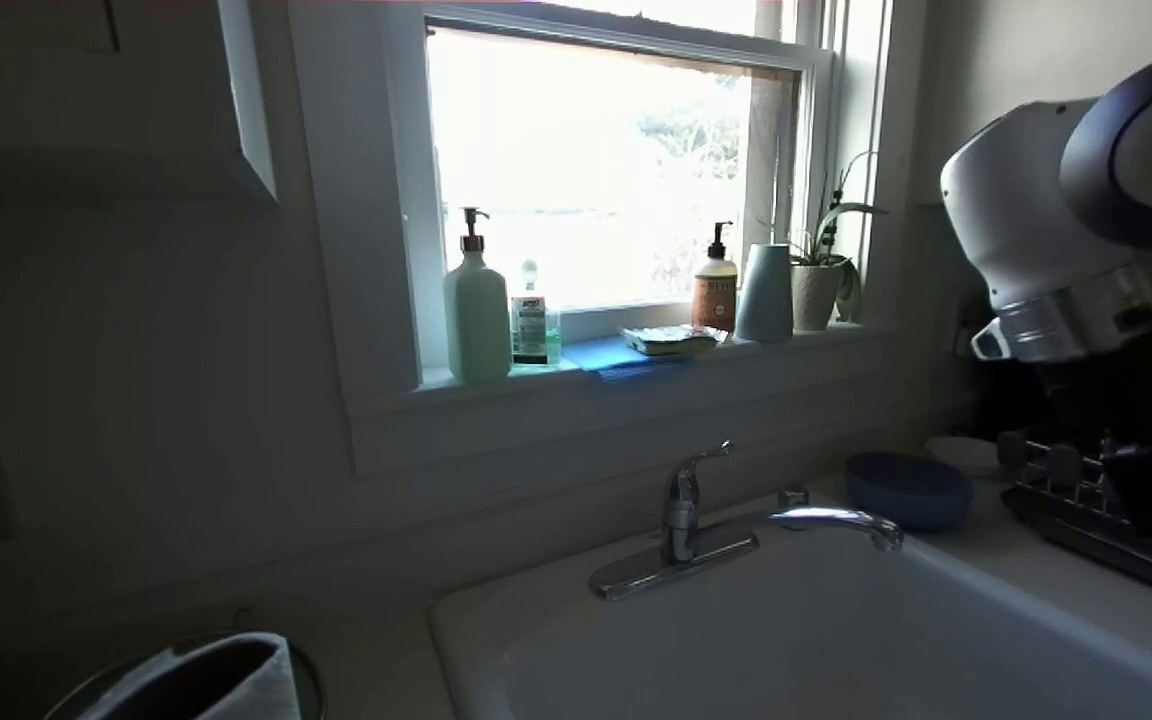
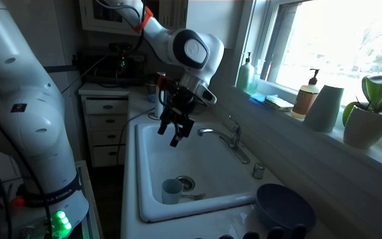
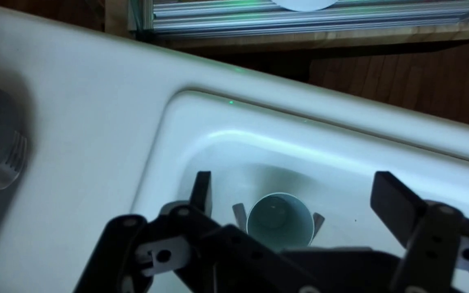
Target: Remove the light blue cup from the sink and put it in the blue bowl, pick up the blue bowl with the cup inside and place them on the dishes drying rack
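Note:
The light blue cup [image 2: 171,192] stands upright in the sink [image 2: 197,208], near the drain. In the wrist view the cup [image 3: 280,217] shows from above, its mouth between my fingers in the picture and its lower rim hidden by the gripper. My gripper [image 3: 293,185] is open and empty. In an exterior view the gripper [image 2: 168,136] hangs well above the basin, apart from the cup. The blue bowl [image 2: 284,209] sits on the counter beside the sink; it also shows in an exterior view [image 1: 909,492]. The dishes drying rack [image 1: 1066,490] stands beyond the bowl, partly hidden by the arm.
A fork [image 2: 196,196] lies in the sink by the cup; utensil handles [image 3: 239,215] show beside it. The chrome faucet [image 2: 235,132] reaches over the basin. A soap bottle [image 1: 479,315], a grey-green vessel [image 1: 765,293] and a potted plant [image 1: 816,290] stand on the windowsill.

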Controlling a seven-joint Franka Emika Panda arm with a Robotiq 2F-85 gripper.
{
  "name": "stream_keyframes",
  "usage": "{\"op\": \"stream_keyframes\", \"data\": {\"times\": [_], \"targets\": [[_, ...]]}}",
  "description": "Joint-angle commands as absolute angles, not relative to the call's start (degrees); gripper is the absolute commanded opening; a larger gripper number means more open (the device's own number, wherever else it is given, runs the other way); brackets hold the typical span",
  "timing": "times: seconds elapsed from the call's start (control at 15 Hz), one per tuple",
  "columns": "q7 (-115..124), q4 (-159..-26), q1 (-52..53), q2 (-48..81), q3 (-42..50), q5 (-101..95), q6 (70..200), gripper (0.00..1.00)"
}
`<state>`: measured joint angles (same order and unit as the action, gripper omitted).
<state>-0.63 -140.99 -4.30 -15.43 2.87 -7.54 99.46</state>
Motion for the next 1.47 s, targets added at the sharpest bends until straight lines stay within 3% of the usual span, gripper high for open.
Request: {"op": "stream_keyframes", "data": {"times": [0.0, 0.47, 1.07, 1.4], "targets": [[-6.1, -143.2, -3.9, -9.4, 4.7, -5.3, 107.3, 1.00], [-5.8, -143.2, -4.3, -5.3, 4.8, -3.9, 109.5, 1.00], [-16.8, -146.9, -5.8, 3.6, 6.2, -5.1, 135.3, 1.00], [-25.7, -146.9, -7.8, 8.6, 5.8, -1.0, 140.4, 1.00]]}}
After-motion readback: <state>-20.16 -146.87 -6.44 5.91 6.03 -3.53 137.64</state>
